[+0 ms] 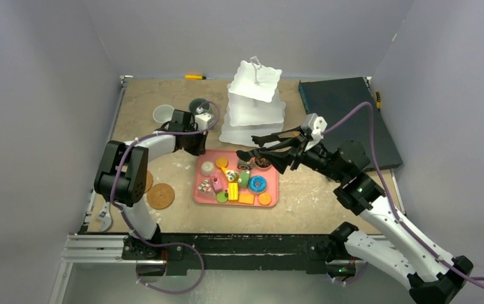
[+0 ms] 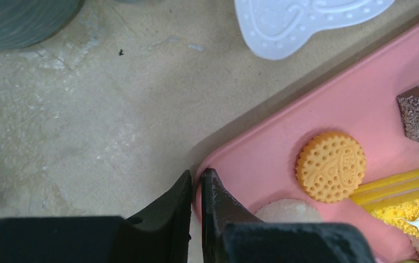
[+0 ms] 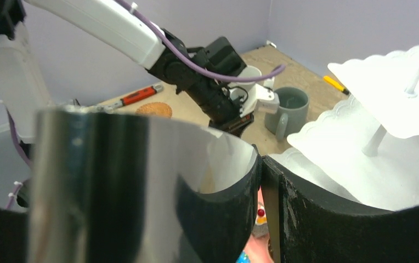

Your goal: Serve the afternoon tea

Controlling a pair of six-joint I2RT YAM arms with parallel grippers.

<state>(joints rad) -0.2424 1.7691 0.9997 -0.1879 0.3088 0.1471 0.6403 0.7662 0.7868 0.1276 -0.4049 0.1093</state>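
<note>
1. Tabletop [image 1: 303, 209]: pale scuffed board, walled on three sides, with bare ground in front of the tray.
2. Dark mat [image 1: 347, 120]: flat, at the far right.
3. White three-tier stand [image 1: 255, 101]: scalloped, just behind the pink tray [image 1: 272, 193].
4. Tray: smooth and rimmed, holding the toy pastries [image 1: 233, 183], among them a dotted orange biscuit [image 2: 330, 166].
5. Shiny metal object: in the right gripper [image 1: 298, 151], over the tray's far right corner.
6. Left gripper [image 2: 197, 181]: fingers pressed together, pinching the tray's corner rim.
7. Grey mug [image 1: 198, 106] and white mug [image 1: 162, 114]: side by side behind the left gripper.
8. Cork coasters [image 1: 160, 196]: round, left of the tray.
</note>
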